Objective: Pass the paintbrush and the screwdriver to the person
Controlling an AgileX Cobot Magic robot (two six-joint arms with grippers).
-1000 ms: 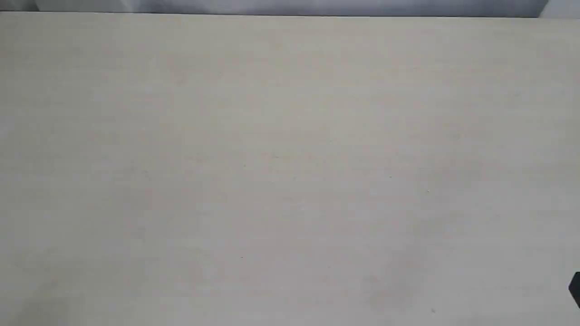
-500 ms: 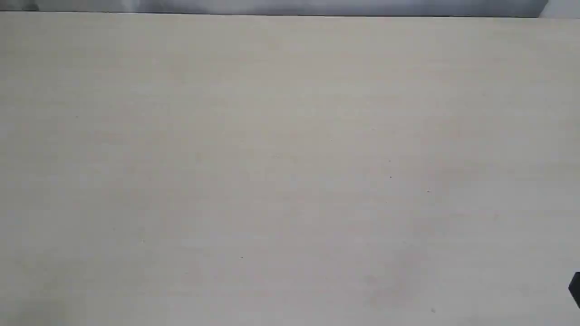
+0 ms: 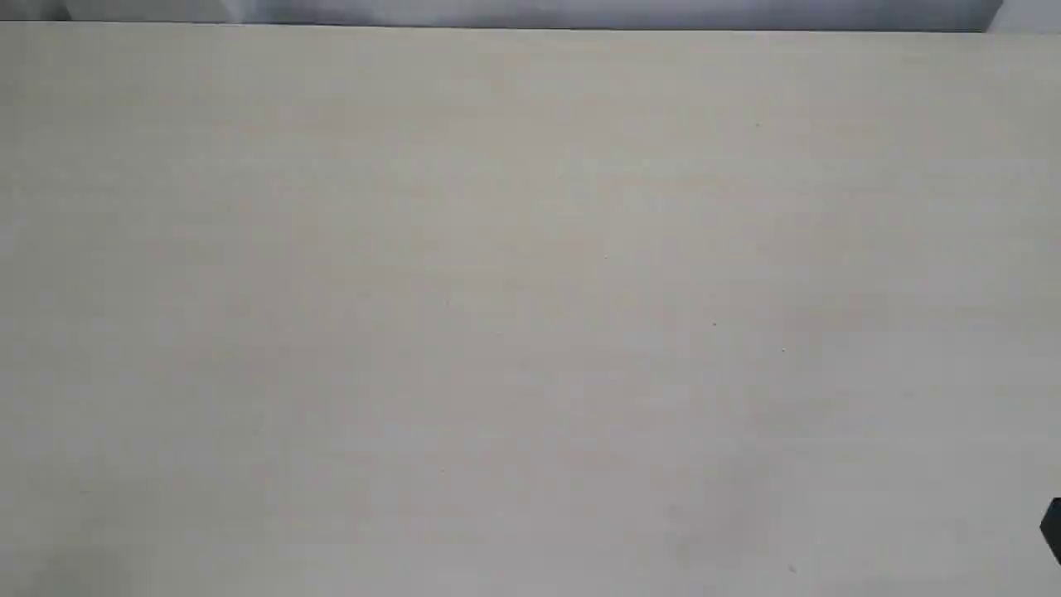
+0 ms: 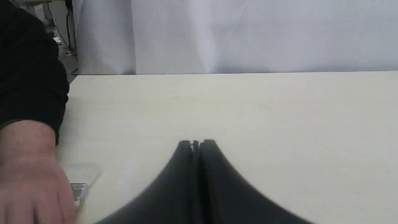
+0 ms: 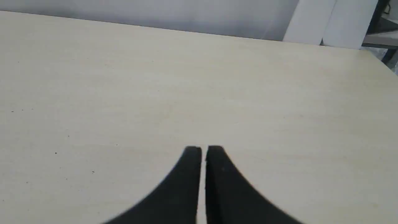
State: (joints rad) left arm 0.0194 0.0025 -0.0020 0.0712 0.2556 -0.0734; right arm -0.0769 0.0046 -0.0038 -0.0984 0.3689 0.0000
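Note:
The person's hand (image 4: 31, 177), with a dark sleeve (image 4: 28, 71) above it, rests on the table at the edge of the left wrist view, back of the hand towards me. It lies over the paintbrush (image 4: 81, 175); only the pale bristles and a bit of the silver ferrule stick out, on the table. My left gripper (image 4: 196, 143) is shut and empty, a short way to the side of the hand. The right gripper (image 5: 203, 149) hovers over bare table, its fingers almost touching, nothing between them. The screwdriver is out of view. The exterior view shows no task object.
The pale wooden table (image 3: 530, 298) fills the exterior view, with its far edge (image 3: 530, 28) against a grey-white curtain (image 4: 236, 34). A small dark part (image 3: 1053, 531) pokes in at the right border. White panels (image 5: 329, 21) stand beyond the table's far corner.

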